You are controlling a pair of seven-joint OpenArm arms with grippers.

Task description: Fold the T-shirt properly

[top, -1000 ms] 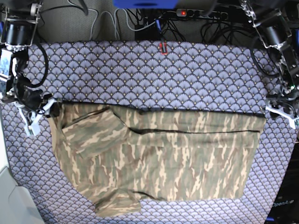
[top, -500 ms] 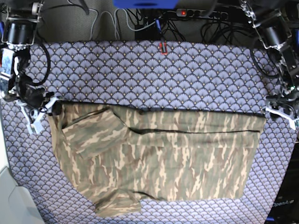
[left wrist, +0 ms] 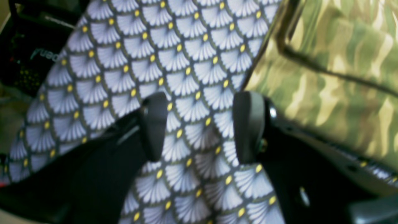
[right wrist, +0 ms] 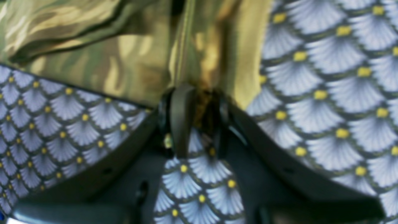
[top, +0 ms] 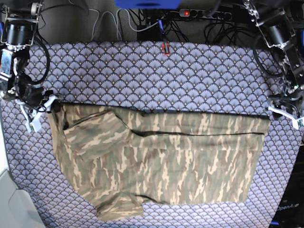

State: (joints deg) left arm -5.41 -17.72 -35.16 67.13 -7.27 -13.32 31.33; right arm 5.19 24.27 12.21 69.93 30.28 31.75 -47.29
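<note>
1. Right now I see the T-shirt (top: 161, 161) spread flat across the middle of the purple scale-patterned tablecloth (top: 156, 76), folded along its far edge so a straight dark seam line runs across the base view.
2. One sleeve lies folded in over the body on that view's left, and another sleeve flap pokes out at the near edge.
3. My right gripper (right wrist: 196, 102) sits at the shirt's far corner on the base view's left, and its wrist camera shows the jaws pinched close together with camouflage fabric bunched between them, so it has hold of the T-shirt.
4. My left gripper (left wrist: 200, 124) is at the opposite end, just beside the shirt's edge, over bare tablecloth.
5. Its wrist view shows the two dark fingers (left wrist: 154, 124) standing well apart with only the scale pattern between them, so it grips nothing.
6. From that camera the shirt's hem runs just to the right of the far finger, apart from it.
</note>
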